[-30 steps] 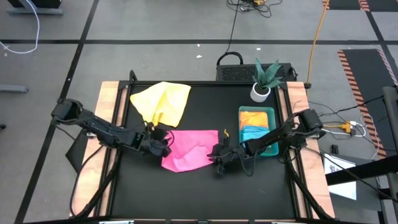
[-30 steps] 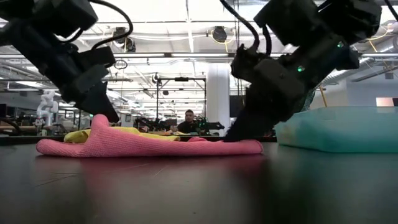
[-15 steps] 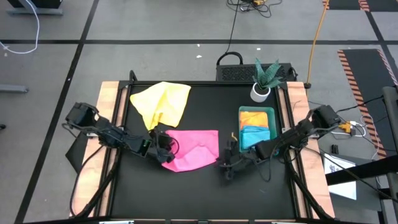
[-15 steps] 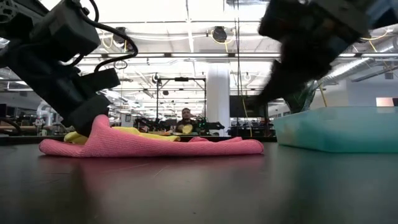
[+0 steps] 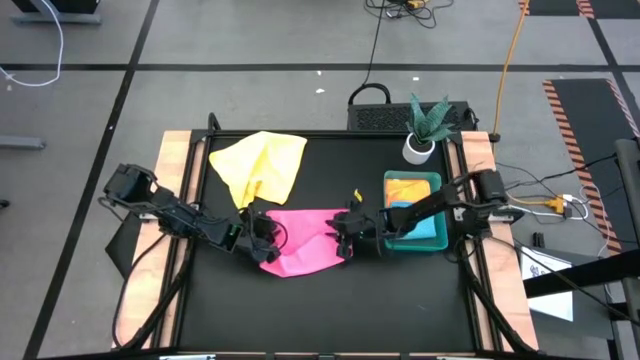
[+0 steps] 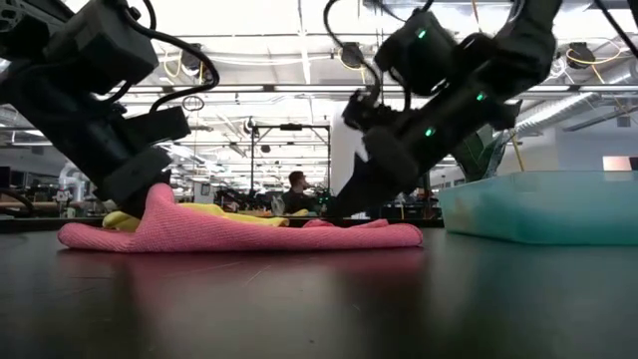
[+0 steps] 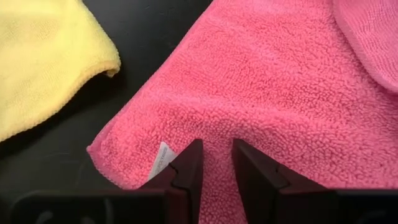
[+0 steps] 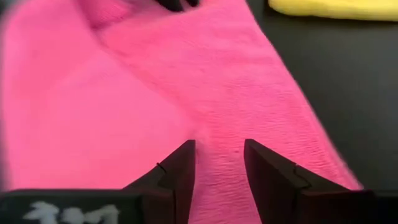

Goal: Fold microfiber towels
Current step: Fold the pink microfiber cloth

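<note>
Soft, limp pink towel (image 5: 303, 243): left gripper (image 7: 214, 163) pinches its corner, right gripper (image 8: 219, 163) slightly parted over its opposite edge, holding nothing.

Pink towel (image 5: 305, 242) rumpled, yellow towel (image 5: 262, 165) behind

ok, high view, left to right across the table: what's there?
Left hand at the pink towel's left edge → pink towel → right hand at its right edge → green tray holding an orange towel and a light blue towel.
</note>
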{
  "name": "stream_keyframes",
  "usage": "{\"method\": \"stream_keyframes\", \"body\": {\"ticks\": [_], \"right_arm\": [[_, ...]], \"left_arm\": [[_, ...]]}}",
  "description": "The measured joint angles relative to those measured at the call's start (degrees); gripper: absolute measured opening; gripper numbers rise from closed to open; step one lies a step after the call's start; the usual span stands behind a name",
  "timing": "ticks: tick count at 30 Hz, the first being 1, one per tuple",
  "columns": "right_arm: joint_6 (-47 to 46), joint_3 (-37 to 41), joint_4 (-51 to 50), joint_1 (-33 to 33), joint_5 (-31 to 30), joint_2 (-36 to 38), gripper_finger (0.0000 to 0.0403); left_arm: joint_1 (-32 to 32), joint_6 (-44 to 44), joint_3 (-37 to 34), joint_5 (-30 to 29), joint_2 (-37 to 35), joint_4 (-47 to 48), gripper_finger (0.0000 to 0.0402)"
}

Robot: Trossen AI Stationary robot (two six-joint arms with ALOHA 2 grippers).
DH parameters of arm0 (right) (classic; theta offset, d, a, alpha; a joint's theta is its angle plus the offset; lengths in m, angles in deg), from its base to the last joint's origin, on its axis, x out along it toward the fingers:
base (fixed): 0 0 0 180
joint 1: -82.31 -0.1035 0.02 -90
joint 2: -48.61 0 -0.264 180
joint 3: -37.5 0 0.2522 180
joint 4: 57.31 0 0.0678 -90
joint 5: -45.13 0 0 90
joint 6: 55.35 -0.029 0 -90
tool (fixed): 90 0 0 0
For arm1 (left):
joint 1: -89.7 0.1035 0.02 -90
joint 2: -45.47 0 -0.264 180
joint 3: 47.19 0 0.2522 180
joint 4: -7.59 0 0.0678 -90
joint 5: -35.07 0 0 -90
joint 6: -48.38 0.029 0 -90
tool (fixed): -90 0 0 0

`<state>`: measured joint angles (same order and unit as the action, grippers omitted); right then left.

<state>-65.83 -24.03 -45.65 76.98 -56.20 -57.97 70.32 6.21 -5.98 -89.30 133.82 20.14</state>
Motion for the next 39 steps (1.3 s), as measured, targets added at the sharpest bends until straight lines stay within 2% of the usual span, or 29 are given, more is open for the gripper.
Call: {"method": "stream_keyframes", "body": {"ticks": [7, 10, 13, 15, 20, 26, 32, 39], "right_arm": [[5.1, -4.2, -0.32, 1.15, 2.44, -4.23, 0.0101], [6.3, -4.38, -0.8, 1.07, 5.41, -4.15, 0.0068], [6.48, -4.36, -4.24, 0.23, 5.38, -2.82, 0.0021], [6.46, -4.37, -7.2, -0.45, 5.29, -1.73, 0.0007], [4.3, -4.35, -14.14, -4.21, -1.77, 3.36, 0.0005], [-1.11, -4.37, -19.84, -11.65, -6.26, 9.14, 0.0003], [-5.85, -4.35, -23.63, -18.02, -8.41, 9.5, 0.0002], [-8.04, -4.35, -24.49, -21.19, -12.74, 9.5, 0.0001]], "left_arm": [[0.0, 0.05, 0.0, -0.6, 0.0, -0.44, 0.009], [0.0, 0.02, 0.0, -0.63, 0.0, -0.11, 0.009], [0.0, -0.04, 0.02, -0.63, 0.0, 0.72, 0.009], [0.0, -0.5, 0.02, -0.88, -0.03, 1.86, 0.009], [-0.04, -4.33, 0.14, -2.35, -0.13, 5.99, 0.009], [-0.67, -5.79, 0.15, -2.83, -0.13, 7.14, 0.009], [-2.63, -5.99, 0.02, -2.97, -1.88, 7.88, 0.009], [-5.05, -5.64, 0.05, -3.21, -9.21, 9.73, 0.009]]}}
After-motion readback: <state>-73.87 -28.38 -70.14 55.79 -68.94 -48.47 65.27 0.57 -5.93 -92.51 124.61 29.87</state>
